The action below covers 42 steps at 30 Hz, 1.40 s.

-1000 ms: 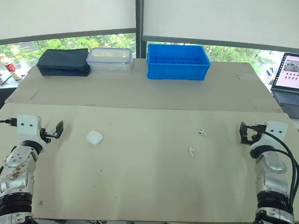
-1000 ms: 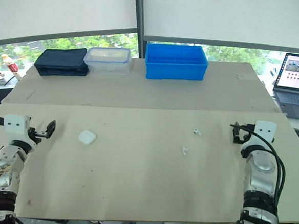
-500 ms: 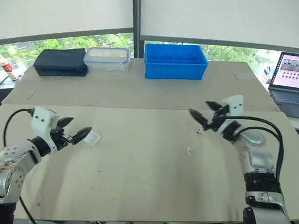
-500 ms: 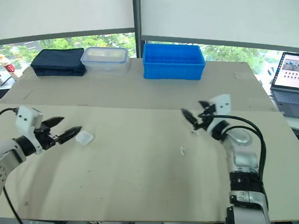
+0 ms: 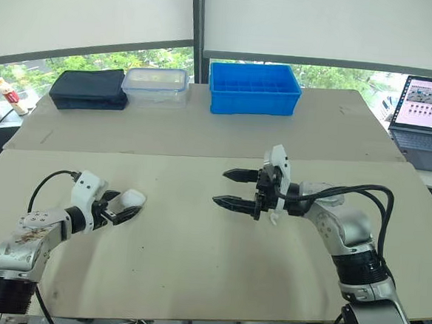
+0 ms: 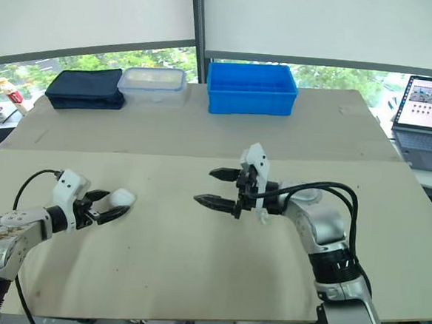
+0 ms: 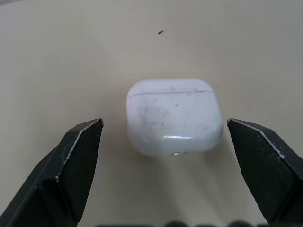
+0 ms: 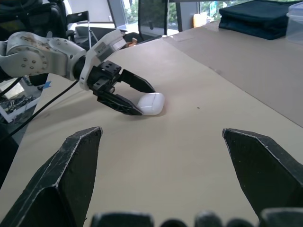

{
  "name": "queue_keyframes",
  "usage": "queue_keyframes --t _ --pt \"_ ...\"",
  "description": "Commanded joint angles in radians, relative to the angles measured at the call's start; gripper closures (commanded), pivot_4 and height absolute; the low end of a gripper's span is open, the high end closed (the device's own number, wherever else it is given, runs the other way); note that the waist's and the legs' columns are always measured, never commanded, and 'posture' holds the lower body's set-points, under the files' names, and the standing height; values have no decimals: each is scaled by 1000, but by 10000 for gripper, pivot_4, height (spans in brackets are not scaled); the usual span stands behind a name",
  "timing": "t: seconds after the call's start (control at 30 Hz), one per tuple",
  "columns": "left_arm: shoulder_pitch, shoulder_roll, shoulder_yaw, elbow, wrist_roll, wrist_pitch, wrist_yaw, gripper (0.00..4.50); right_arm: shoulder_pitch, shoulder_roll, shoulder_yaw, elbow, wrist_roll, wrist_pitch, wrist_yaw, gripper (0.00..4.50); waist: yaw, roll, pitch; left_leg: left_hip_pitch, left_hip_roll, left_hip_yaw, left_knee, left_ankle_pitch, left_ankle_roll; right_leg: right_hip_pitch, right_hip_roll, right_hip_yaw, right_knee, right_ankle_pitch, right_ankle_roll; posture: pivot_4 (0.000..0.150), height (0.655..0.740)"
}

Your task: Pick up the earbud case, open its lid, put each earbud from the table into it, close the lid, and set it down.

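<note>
1. We see the white, rounded plastic earbud case (image 7: 173, 116) lying flat on the left of the bench (image 5: 193, 279), lid shut, surface lightly scuffed.
2. We see one small white earbud (image 5: 274, 219) lying right of centre, well apart from it.

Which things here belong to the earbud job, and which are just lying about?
Job: earbud case, flanked by the open left gripper; one earbud near the right gripper.
Lying about: blue bin, clear lidded box, dark pouch, laptop.
</note>
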Motion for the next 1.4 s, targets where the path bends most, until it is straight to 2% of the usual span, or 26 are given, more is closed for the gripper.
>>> queue_keyframes --t 0.03,0.33,0.43,0.5,0.53,0.63,0.7,0.8,0.9,1.03,1.17,1.4 --pt "-20 -14 -7 20 12 -30 -25 399 -3 -9 -12 -49 13 5 2 0 2 0 0 0 0 0 0 0 0 0 0 0 0 0 0 1500 7400" --pt "-65 -66 -22 96 55 -67 -14 399 10 -20 -19 -53 3 4 -10 0 3 0 0 0 0 0 0 1 -1 0 0 0 1 0 0 1500 7400" --pt "-36 -63 -18 79 56 -68 -25 8391 15 -26 -20 -54 3 3 -10 0 1 0 0 0 0 0 0 1 -1 0 0 0 1 0 0 1500 7400" --pt "-10 -61 -3 53 45 -56 -23 17531 16 -30 -25 -55 5 4 -11 0 1 0 0 0 0 0 0 1 -1 0 0 0 0 0 0 1500 7400" --pt "1 -60 2 39 41 -51 -23 19199 15 -30 -28 -54 7 6 -15 0 0 0 0 1 0 0 0 0 -1 0 0 0 0 0 0 1500 7400" --pt "3 -67 7 -15 58 -88 -4 19196 5 -21 -48 -43 15 21 -46 0 -1 0 0 0 0 1 0 0 0 0 0 0 0 0 0 1500 7400" --pt "-45 -72 -8 -46 106 -199 10 19196 -7 -18 -53 -31 12 41 -75 0 1 0 0 0 1 1 0 0 0 0 0 0 0 0 -1 1500 7400" --pt "-146 -84 -55 -52 250 -519 51 19196 -61 -2 -85 -11 103 218 -109 0 15 -2 1 -2 1 1 1 1 -2 -2 0 -1 0 2 -3 1500 7400" --pt "-188 -77 -118 -14 406 -823 92 19196 -101 15 -99 3 166 325 -113 0 19 -3 1 -10 2 3 2 5 -8 -11 0 -1 0 6 -5 1500 7400" --pt "-246 -85 -170 56 513 -1118 139 19196 -150 57 -91 33 196 389 -131 0 7 -3 1 -10 3 8 0 5 -8 -14 0 0 -1 6 -5 1500 7400" --pt "-302 -96 -211 116 552 -1271 162 19196 -193 121 -96 59 200 408 -159 0 0 -3 1 -13 4 8 1 2 -3 -15 0 -1 0 6 -5 1500 7400" --pt "-363 -101 -250 185 562 -1397 173 19196 -206 183 -68 60 168 388 -171 0 -1 -3 1 -13 4 8 2 2 -3 -16 1 -1 1 6 -5 1500 7400"
